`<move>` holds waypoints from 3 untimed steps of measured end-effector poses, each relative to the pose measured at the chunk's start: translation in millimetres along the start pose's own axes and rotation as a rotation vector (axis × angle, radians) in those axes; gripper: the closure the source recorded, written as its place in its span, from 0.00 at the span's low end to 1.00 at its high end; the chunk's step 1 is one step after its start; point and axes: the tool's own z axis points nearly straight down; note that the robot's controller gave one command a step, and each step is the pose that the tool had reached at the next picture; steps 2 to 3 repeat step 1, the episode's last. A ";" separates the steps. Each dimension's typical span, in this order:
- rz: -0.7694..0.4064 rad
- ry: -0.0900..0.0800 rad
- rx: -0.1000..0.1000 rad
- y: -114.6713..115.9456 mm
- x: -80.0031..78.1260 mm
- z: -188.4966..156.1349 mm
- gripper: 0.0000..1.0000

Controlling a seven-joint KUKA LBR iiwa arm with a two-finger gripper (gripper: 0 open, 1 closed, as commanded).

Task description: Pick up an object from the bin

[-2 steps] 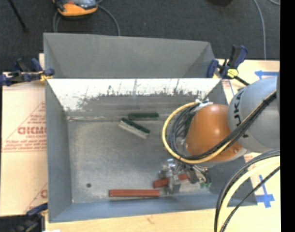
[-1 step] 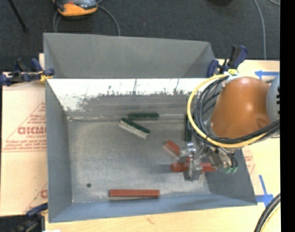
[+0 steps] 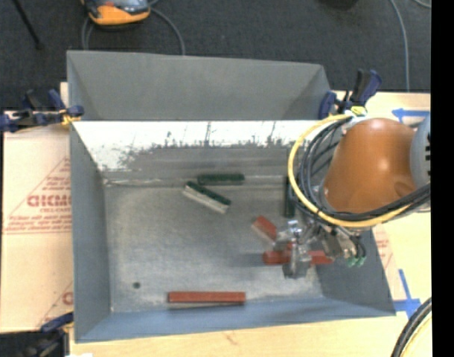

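Grey metal bin (image 3: 85,222), sloped walls, flat floor.

Left side of the floor: small dark speck (image 3: 135,285) near the front. Just right of it a long red-brown bar (image 3: 206,297) lies flat along the front wall, well apart from everything else.

Centre, toward the back: white-and-green strip (image 3: 206,197), tilted, its left end near a dark green bar (image 3: 221,178) that lies parallel to the back wall. Can't tell whether the two touch.

Right of centre: tilted red block (image 3: 264,227) flat on the floor, just up-left of the tool.

Tool (image 3: 294,262): down at floor level in the bin's right-front area, pointing roughly straight down. A red block (image 3: 274,258) sticks out on its left and a red stub (image 3: 321,259) on its right, both at the same height. Could be one bar that the tool straddles or two pieces, can't tell. The tool overlaps the red at that spot. Can't tell how far the tool is open, nor whether it grips the red piece.

Arm: comes in from the right over the bin's right wall, wrist angled down and left into the bin. Orange cover (image 3: 368,166) sits above the right wall, with yellow and black cables (image 3: 295,171) looped round its left side down to the tool.
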 end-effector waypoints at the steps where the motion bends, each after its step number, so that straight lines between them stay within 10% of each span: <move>1: -0.077 0.004 -0.002 -13.0 3.0 -42.6 1.00; 3: -0.077 0.004 -0.002 -13.0 3.0 -42.6 1.00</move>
